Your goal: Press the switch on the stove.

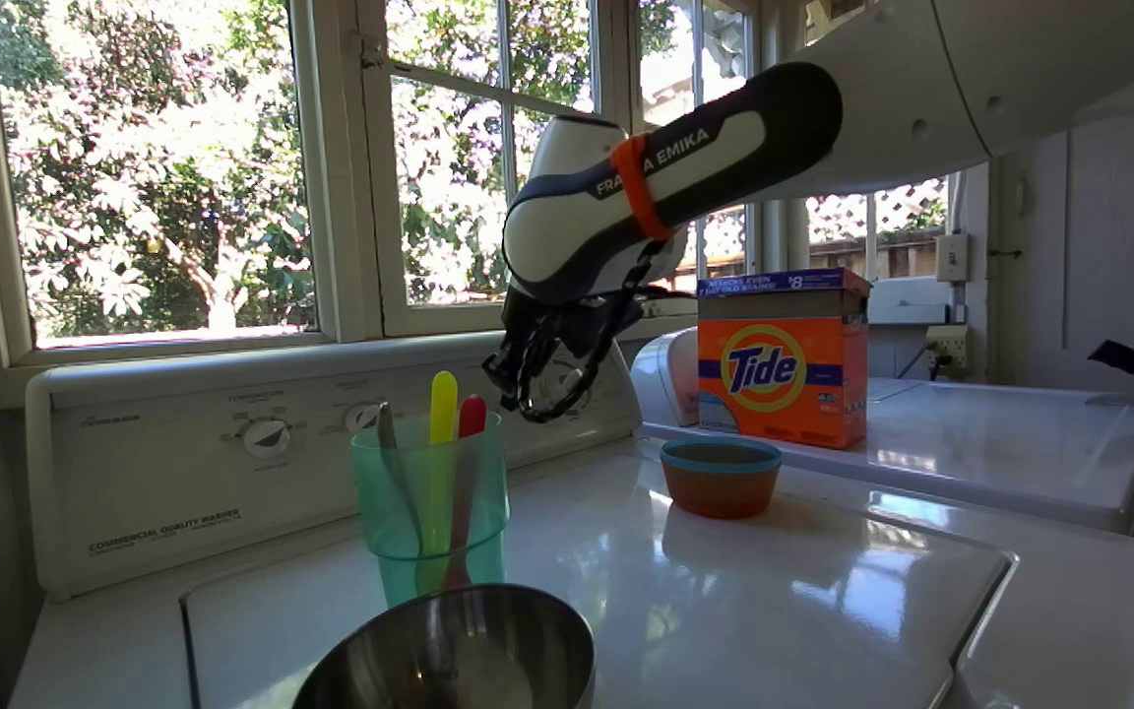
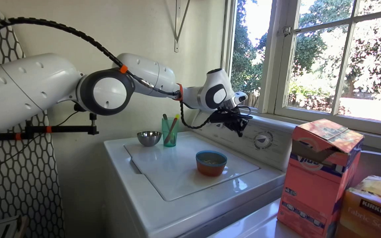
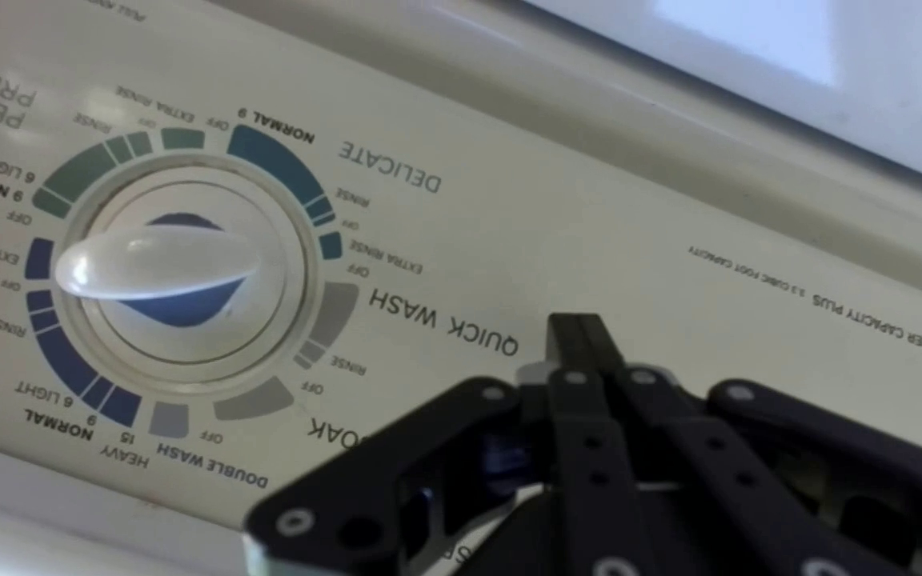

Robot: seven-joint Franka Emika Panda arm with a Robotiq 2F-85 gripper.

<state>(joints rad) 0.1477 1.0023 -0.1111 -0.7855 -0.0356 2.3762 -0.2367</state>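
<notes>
While the white jointed robot arm (image 2: 147, 74) is hanging above the wide white enamel washer (image 1: 685, 591) with its flat glossy top (image 2: 177, 168), its black metal gripper (image 3: 583, 340) is hovering at the long raised white back panel (image 1: 163, 473) — its two fingers (image 3: 601, 458) are pressing together, clenched face to face. The washer is standing before the white-framed windows (image 1: 341, 197), its panel showing the printed words (image 1: 163, 530) "Commercial Quality Washer". From the wrist view I am seeing the round white dial (image 3: 189, 268) with a blue centre lying near the fingertips (image 3: 567, 344), apart from them; whether the tips are touching the panel, I cannot say. On the top a translucent green plastic cup (image 1: 370, 492) is holding thin grey, yellow and red utensils (image 1: 442, 404), a steel bowl (image 2: 149, 141) is sitting near it, and a round orange bowl (image 1: 722, 492) with a blue rim is resting well apart from both. On the neighbouring white appliance (image 1: 1000, 433) an orange cardboard Tide box (image 1: 782, 364) is standing, and an orange-brown Kirkland box (image 2: 369, 211) is showing near it
</notes>
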